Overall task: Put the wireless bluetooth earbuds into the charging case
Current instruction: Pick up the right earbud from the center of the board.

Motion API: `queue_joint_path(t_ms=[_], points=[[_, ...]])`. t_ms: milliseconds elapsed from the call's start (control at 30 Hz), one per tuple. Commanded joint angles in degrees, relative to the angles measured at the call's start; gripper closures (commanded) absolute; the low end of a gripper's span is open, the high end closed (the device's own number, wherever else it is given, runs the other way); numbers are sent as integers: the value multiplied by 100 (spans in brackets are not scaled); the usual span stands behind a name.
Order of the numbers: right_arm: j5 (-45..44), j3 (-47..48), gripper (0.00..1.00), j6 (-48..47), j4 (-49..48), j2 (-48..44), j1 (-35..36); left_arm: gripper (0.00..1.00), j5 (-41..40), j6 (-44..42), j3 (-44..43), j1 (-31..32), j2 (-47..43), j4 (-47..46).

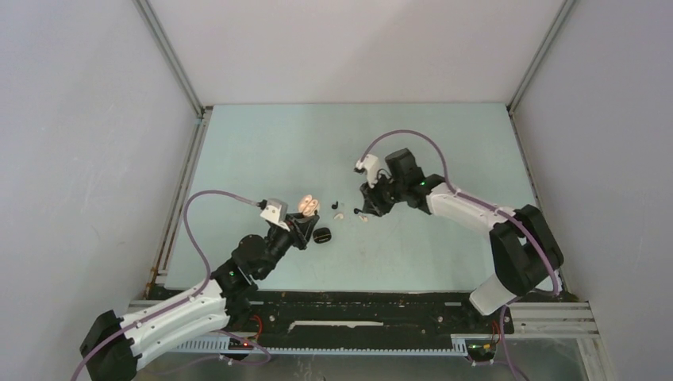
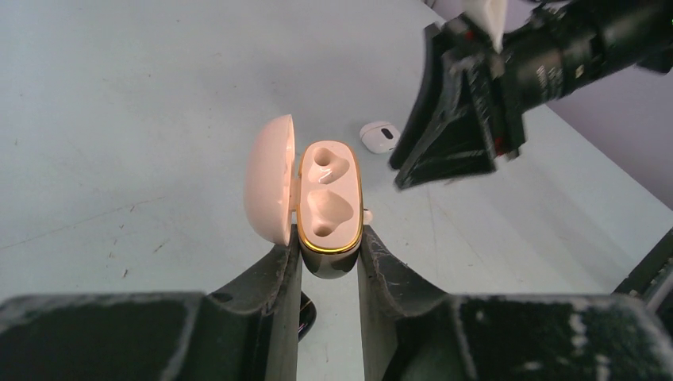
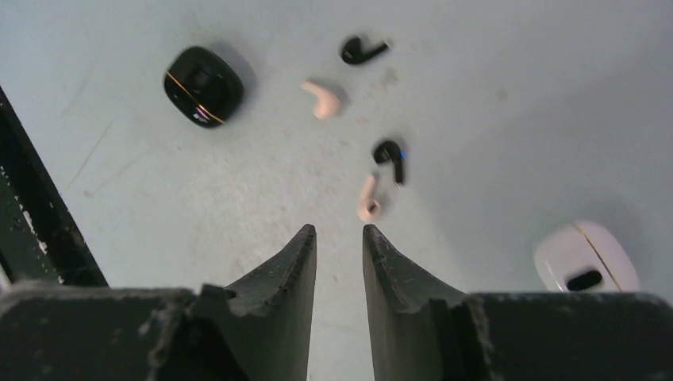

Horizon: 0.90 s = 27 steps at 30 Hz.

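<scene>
My left gripper (image 2: 329, 252) is shut on the base of an open beige charging case (image 2: 329, 198) and holds it above the table, lid (image 2: 270, 178) swung left, both sockets empty. It shows in the top view (image 1: 307, 205) too. My right gripper (image 3: 340, 232) is open by a narrow gap, empty, hovering over the table. Just ahead of its tips lie a beige earbud (image 3: 368, 200) and a black earbud (image 3: 390, 157). Farther off lie another beige earbud (image 3: 323, 97) and another black earbud (image 3: 363, 50). In the top view the right gripper (image 1: 367, 209) hangs over these earbuds (image 1: 339, 214).
A closed black charging case (image 3: 203, 85) lies on the table near the left gripper, also in the top view (image 1: 321, 236). A closed white case (image 3: 586, 258) lies to the right of the right gripper. White walls enclose the table (image 1: 444, 151).
</scene>
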<state>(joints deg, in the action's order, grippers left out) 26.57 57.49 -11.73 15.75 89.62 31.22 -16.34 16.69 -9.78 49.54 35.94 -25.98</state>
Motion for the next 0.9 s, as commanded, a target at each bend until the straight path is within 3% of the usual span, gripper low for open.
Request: queue_joint_path(t_ms=[0,267,867], points=[[-492,178,66,71,-984,443,569,99,-104,172,-420,96,-317,532],[-538,979,59,-204,-716,1527,719,99,-206,230,-520,201,-448,860],[-314,1899,53,-135,-276,2562,885,98,-167,229,-603,257,-488,1055]])
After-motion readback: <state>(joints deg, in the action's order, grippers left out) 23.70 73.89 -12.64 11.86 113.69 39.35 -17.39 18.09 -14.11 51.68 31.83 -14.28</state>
